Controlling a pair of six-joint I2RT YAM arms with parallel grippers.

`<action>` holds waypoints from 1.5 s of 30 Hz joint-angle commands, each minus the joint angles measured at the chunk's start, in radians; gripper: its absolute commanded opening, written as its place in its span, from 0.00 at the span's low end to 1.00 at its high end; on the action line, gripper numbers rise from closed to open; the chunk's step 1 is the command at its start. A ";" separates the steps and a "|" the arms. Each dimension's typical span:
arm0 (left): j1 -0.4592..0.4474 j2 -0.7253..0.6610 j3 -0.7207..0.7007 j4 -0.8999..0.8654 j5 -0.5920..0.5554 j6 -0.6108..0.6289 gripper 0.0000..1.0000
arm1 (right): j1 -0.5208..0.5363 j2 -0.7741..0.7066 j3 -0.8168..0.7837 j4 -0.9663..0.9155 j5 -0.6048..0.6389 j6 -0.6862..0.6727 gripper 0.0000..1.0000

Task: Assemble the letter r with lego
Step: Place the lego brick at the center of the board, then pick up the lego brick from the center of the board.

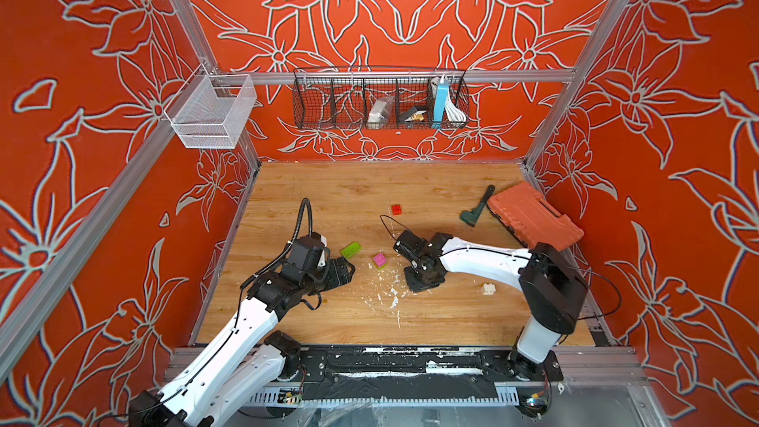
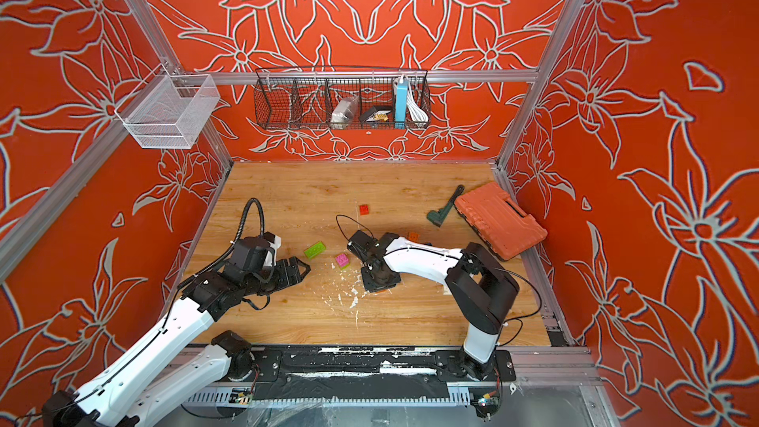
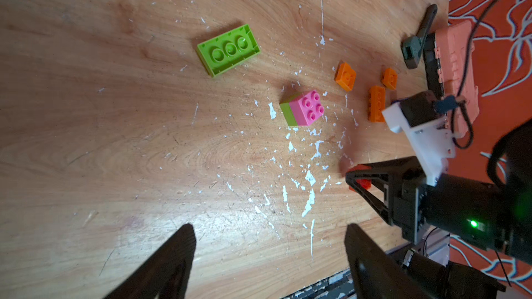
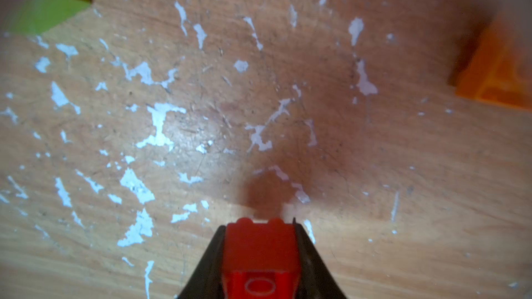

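Lego: a red brick [image 4: 260, 254] is pinched between the narrow jaws of my right gripper [image 4: 259, 227], close to white paint flecks [image 4: 158, 127] on the wooden table [image 1: 328, 322]. My landmark is the pink brick [image 3: 306, 107], stacked on a lime one. The right gripper hangs near it. My left gripper [image 3: 267, 230] is on the opposite side, jaws wide, holding nothing. A lime green brick [image 3: 229, 50], underside up, lies near the pink brick on the left gripper's side. Three orange bricks [image 3: 345, 76] lie past it toward the ribbed case [image 1: 534, 215]. A loose red piece [image 1: 396, 209] lies beyond it toward the back wall.
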 commanded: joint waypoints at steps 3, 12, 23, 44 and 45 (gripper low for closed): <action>0.004 0.013 0.009 -0.041 0.021 0.017 0.83 | 0.019 0.068 0.046 -0.004 -0.021 0.044 0.35; 0.004 0.024 0.008 -0.033 0.039 0.027 0.84 | 0.037 0.027 0.019 0.062 -0.130 0.064 0.58; -0.110 0.122 0.051 -0.008 0.000 0.021 0.84 | -0.038 -0.251 -0.210 0.313 -0.238 0.053 0.53; -0.549 0.791 0.469 -0.057 -0.297 -0.294 0.79 | -0.580 -0.736 -0.490 0.151 -0.321 0.003 0.58; -0.552 0.816 0.491 -0.070 -0.298 -0.292 0.79 | -0.580 -0.743 -0.485 0.139 -0.316 -0.006 0.58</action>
